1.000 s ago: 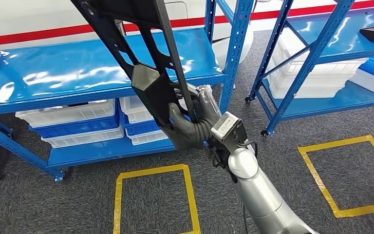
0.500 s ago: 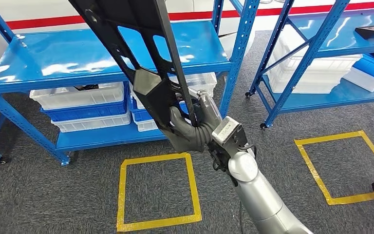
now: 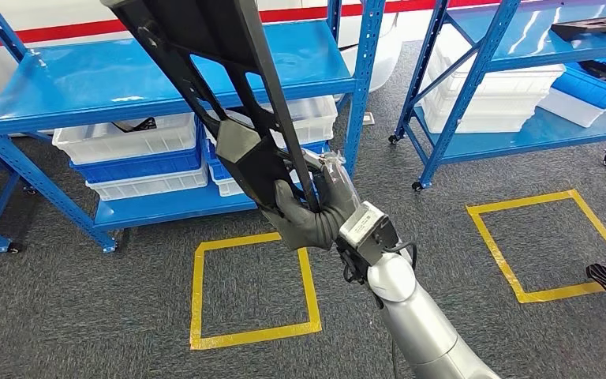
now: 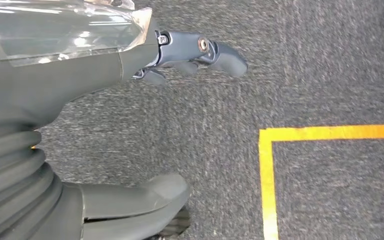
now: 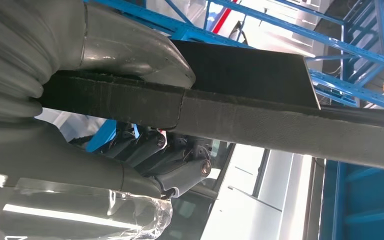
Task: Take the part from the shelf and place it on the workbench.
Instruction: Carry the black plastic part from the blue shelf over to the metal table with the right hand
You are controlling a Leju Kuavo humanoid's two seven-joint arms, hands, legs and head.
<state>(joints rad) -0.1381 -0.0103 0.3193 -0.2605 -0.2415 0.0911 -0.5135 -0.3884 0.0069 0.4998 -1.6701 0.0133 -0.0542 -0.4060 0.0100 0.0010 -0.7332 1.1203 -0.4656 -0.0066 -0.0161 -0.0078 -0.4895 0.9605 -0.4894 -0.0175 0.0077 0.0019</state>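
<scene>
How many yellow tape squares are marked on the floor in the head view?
2. One yellow tape square lies in front of the left shelf; the other square lies in front of the right shelf. More may lie outside the picture.

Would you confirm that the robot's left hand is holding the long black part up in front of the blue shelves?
Not quite: the right hand holds the long black part in front of the blue shelves, as the head view shows. The left hand holds nothing and hangs over the grey carpet in the left wrist view.

Right hand [image 3: 316, 209] raised, gripping; left hand [image 4: 105, 100] empty, fingers apart.
</scene>
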